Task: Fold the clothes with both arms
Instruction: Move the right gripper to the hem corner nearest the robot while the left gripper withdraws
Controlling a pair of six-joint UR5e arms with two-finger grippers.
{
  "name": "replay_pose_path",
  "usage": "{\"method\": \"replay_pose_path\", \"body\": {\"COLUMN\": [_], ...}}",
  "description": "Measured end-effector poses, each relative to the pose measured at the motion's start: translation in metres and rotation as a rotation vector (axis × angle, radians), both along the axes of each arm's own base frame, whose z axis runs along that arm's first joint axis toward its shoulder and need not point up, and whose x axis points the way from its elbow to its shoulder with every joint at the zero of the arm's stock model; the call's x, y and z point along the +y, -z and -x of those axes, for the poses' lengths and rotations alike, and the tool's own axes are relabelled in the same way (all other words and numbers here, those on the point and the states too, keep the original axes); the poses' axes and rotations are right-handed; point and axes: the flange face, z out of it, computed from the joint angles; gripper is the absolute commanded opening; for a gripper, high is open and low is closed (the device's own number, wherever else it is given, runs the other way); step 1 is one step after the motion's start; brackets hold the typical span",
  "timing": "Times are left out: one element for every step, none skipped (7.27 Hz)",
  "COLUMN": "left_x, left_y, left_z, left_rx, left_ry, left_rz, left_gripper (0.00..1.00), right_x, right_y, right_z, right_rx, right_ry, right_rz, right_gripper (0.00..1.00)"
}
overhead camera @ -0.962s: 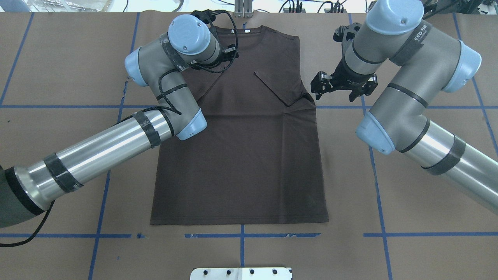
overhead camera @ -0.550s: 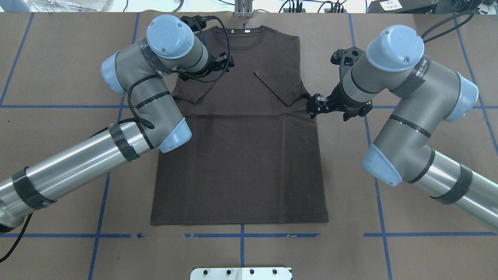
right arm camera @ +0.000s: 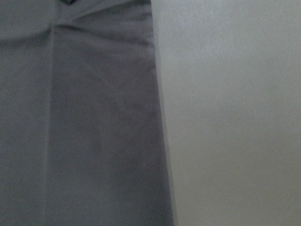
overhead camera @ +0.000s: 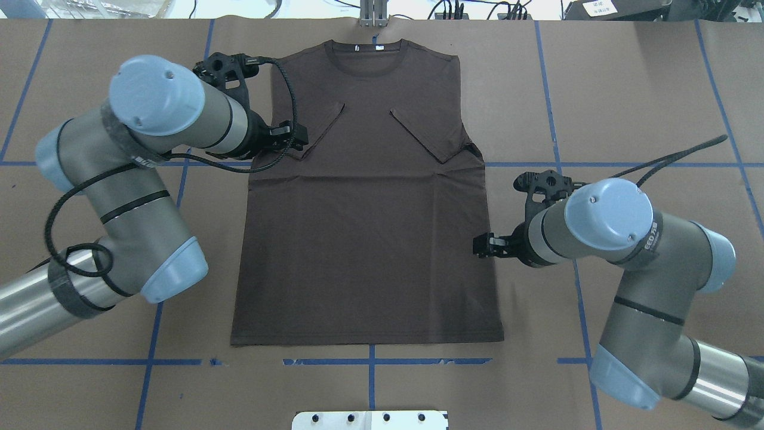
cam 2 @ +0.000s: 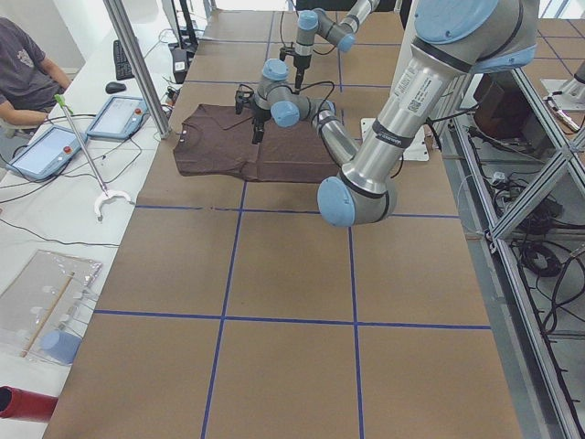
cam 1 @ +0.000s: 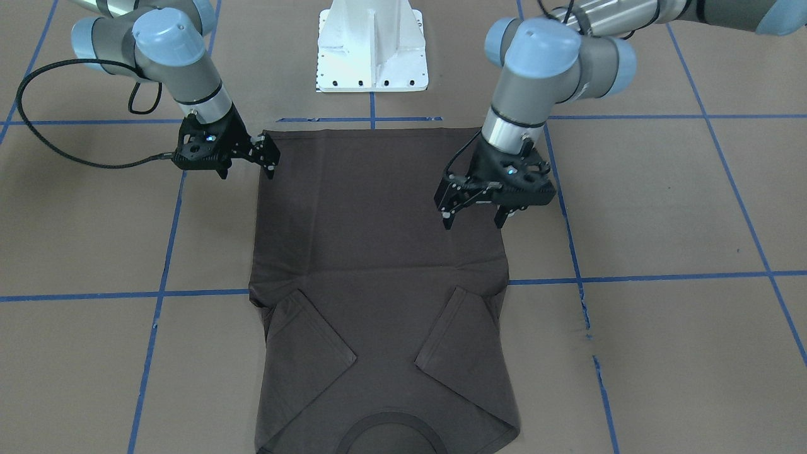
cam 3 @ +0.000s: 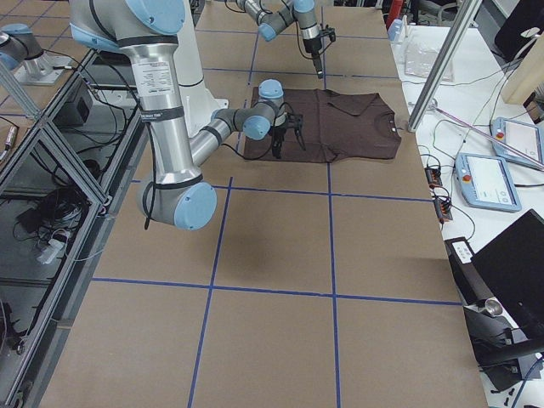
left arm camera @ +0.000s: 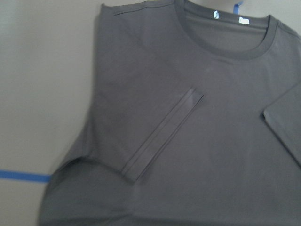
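Note:
The dark grey-brown T-shirt [overhead camera: 367,239] lies flat on the brown table, collar [overhead camera: 367,51] at the far side, both sleeves folded in over the chest. My left gripper [overhead camera: 292,138] hovers open at the shirt's left edge beside the folded left sleeve [overhead camera: 319,128]. In the front view this left gripper [cam 1: 474,219] shows two spread fingers holding nothing. My right gripper [overhead camera: 486,246] hangs at the shirt's right edge, mid-body. From the front, the right gripper [cam 1: 247,167] is open and straddles that edge. Both wrist views show T-shirt [left arm camera: 197,141] [right arm camera: 80,117] and table, no fingers.
The white pedestal plate [overhead camera: 370,420] sits at the near table edge. Blue tape lines [overhead camera: 149,361] cross the table. A metal post [overhead camera: 373,13] stands just beyond the collar. In the left side view a seated person [cam 2: 23,64] and tablets [cam 2: 119,117] are past the far edge.
Both arms have drawn back toward the robot along the shirt's sides: the left from the shoulder to the sleeve, the right from sleeve level to mid-body. The folded left sleeve is now uncovered.

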Motion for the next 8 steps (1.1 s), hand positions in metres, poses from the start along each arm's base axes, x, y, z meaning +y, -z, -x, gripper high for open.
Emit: {"method": "replay_pose_path", "body": {"left_x": [0.010, 0.014, 0.016, 0.017, 0.017, 0.017, 0.017, 0.017], "left_y": [-0.001, -0.001, 0.000, 0.002, 0.003, 0.004, 0.004, 0.003], "left_z": [0.011, 0.015, 0.016, 0.017, 0.017, 0.017, 0.017, 0.017], "left_rx": [0.001, -0.002, -0.001, 0.002, 0.003, 0.004, 0.004, 0.003], "left_ry": [-0.001, -0.002, -0.003, -0.003, -0.003, -0.003, -0.003, -0.003], "left_rz": [-0.004, -0.004, -0.005, -0.007, -0.009, -0.010, -0.010, -0.009], "left_gripper": [1.00, 1.00, 1.00, 1.00, 1.00, 1.00, 1.00, 1.00], "right_x": [0.025, 0.045, 0.061, 0.070, 0.075, 0.076, 0.077, 0.078], "right_y": [-0.001, -0.002, -0.004, -0.007, -0.013, -0.018, -0.020, -0.020], "right_z": [0.008, 0.020, 0.030, 0.037, 0.042, 0.045, 0.047, 0.047], "right_rx": [-0.001, 0.005, 0.012, 0.022, 0.035, 0.047, 0.052, 0.052], "right_ry": [0.001, 0.003, 0.012, 0.022, 0.030, 0.036, 0.040, 0.044], "right_rz": [0.014, 0.016, 0.015, 0.017, 0.022, 0.028, 0.033, 0.036], "right_gripper": [0.99, 0.99, 0.98, 0.97, 0.90, 0.88, 0.82, 0.69]}}
